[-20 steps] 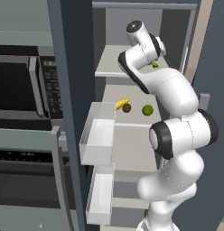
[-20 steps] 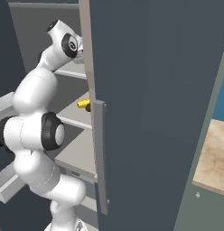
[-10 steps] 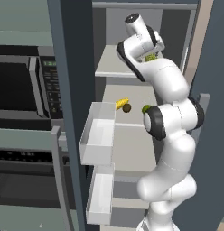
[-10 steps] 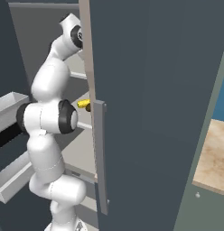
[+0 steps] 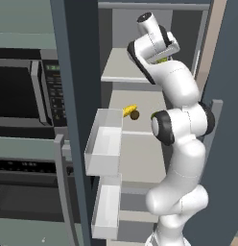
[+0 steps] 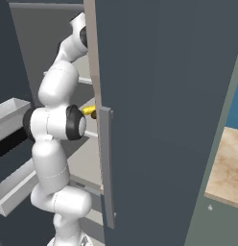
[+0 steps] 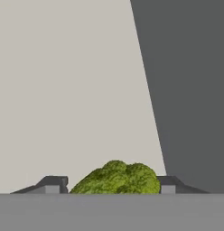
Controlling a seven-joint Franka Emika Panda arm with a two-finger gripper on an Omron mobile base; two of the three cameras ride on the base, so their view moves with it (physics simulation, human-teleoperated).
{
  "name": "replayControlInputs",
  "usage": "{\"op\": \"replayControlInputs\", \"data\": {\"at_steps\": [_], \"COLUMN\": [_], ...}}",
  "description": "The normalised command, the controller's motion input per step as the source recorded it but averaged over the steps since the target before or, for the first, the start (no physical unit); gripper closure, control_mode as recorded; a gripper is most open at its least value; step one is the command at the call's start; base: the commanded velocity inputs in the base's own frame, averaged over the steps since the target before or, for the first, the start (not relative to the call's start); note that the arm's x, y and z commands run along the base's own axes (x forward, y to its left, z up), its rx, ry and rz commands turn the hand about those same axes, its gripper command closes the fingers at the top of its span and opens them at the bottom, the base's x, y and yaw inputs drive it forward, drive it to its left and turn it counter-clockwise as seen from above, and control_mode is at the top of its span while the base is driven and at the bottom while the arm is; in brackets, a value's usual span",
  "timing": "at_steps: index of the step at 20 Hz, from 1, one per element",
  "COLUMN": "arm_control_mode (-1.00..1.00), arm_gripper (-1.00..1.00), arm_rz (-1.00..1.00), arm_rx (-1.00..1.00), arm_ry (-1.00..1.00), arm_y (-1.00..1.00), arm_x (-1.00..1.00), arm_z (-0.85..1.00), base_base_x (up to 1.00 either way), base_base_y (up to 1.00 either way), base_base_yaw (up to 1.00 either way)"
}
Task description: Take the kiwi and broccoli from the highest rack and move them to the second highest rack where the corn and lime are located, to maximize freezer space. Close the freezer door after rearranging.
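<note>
Sitting between the tips: broccoli (image 7: 116, 177), green and lumpy, low in the hand view, with pale shelf floor stretching beyond it and a dark wall to one side.
Claw: claw (image 7: 109, 185) has one dark tip on each side of the broccoli; whether the tips press it or merely flank it cannot be told.
Same broccoli from the left base view: a green patch (image 5: 160, 59) shows just under the robot's wrist, at the top shelf (image 5: 118, 72).
Arm: white arm (image 5: 181, 120) rises from the floor and bends up and back to the top shelf; in the right base view its hand end passes behind the edge of the door.
Second shelf: corn (image 5: 129, 111), yellow, lies just beside a small dark round thing (image 5: 135, 115) that may be the kiwi, too small to be sure.
Corn from the right: a yellow end (image 6: 88, 111) peeks out beside the door handle.
Door: freezer door (image 6: 159, 110) stands wide open, its bins (image 5: 105, 141) facing the shelves.
Beside the freezer: microwave (image 5: 25, 91), dark, built into the wall.
</note>
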Motion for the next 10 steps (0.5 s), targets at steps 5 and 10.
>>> {"op": "replayControlInputs", "data": {"at_steps": [5,10], "arm_control_mode": [-1.0,-1.0], "arm_gripper": [1.0,1.0], "arm_rz": [0.04,0.09], "arm_rx": [-0.01,-0.04], "arm_ry": [-0.06,-0.12], "arm_y": [0.05,0.53], "arm_x": [0.0,-0.1], "arm_z": [-0.38,-0.33], "base_base_x": [0.0,0.0], "base_base_y": [0.0,0.0], "base_base_yaw": [0.0,0.0]}}
